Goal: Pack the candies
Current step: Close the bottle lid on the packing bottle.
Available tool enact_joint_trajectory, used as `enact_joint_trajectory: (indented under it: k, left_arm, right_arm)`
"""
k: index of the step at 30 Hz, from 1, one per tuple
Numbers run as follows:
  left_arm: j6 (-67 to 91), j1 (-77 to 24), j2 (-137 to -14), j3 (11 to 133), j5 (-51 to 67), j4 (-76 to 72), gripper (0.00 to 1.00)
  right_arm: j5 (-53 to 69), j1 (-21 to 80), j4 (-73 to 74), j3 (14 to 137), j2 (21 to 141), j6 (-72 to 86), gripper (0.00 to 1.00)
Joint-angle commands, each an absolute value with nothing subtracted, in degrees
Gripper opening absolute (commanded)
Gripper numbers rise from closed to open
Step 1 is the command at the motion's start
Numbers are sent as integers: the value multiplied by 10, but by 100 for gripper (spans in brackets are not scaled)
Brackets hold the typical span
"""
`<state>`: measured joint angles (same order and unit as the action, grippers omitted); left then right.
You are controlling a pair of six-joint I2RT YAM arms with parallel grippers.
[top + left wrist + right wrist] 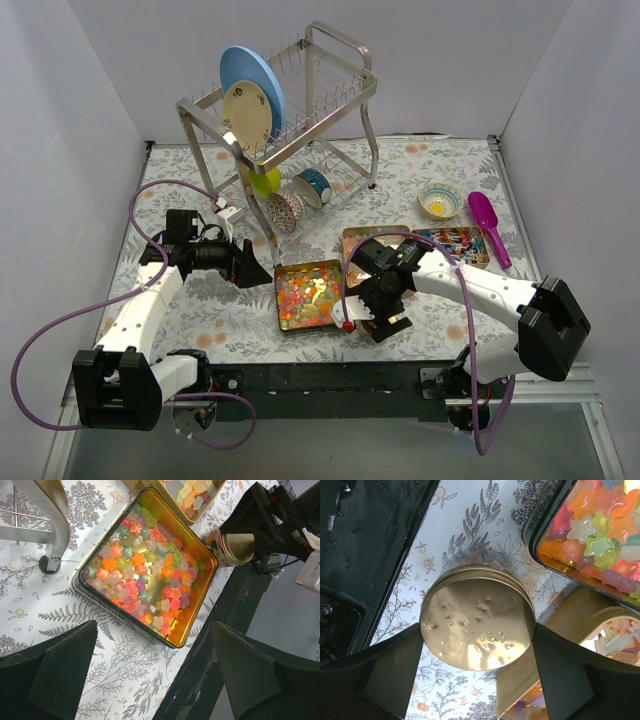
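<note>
Nearest the bases, the right gripper [476, 630] was clamped on a gold-lidded jar [470, 605], with one finger against each side of the lid's rim. The lid's face was turned to the wrist camera, so the jar's axis ran straight away from the palm toward the floral table [230, 325]. A little glass showed beyond the rim, its contents too blurred to name.

The jar sat just off the near right corner of a square gold tin [200, 605] filled with star-shaped candies [145, 575]. The candies therefore lay to the left of the right gripper and slightly beyond it. The left gripper [252, 268] hung just beside the tin's left edge, jaws spread wide and empty, pointed at the tin. The tin thus lay between the two grippers, both near it. With the lid on, the jar probably needed opening first, and the free left gripper looked placed to help.

Beyond the tin's far right corner lay a second tin [350, 236] of pale candies [195, 492]. Farther out came a tray [487, 250] of red-blue-white wrapped pieces [455, 240], a purple scoop [488, 225] and a small bowl [440, 200]. Farthest stood the dish rack [300, 110].
</note>
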<state>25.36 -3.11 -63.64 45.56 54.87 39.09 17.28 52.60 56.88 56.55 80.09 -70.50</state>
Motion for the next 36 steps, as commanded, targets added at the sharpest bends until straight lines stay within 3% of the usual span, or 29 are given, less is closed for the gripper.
enact_joint_trajectory:
  k: [1, 13, 22, 25, 26, 36]
  left_arm:
    - [258, -33, -617, 452, 552, 385, 98]
    - [260, -33, -612, 450, 554, 387, 98]
    - [246, -33, -608, 454, 555, 402, 98]
    - [240, -33, -606, 455, 556, 404, 98]
    - [237, -33, -604, 456, 555, 404, 98]
    - [243, -33, -580, 455, 562, 399, 98]
  right_arm:
    - [158, 533, 567, 572, 803, -686, 87]
    - [125, 548, 597, 589, 830, -659, 85]
    - [129, 548, 561, 536, 803, -628, 86]
    - [121, 548, 542, 519, 780, -607, 89]
    - [120, 548, 534, 513, 769, -598, 98]
    - [94, 546, 513, 470, 716, -535, 98]
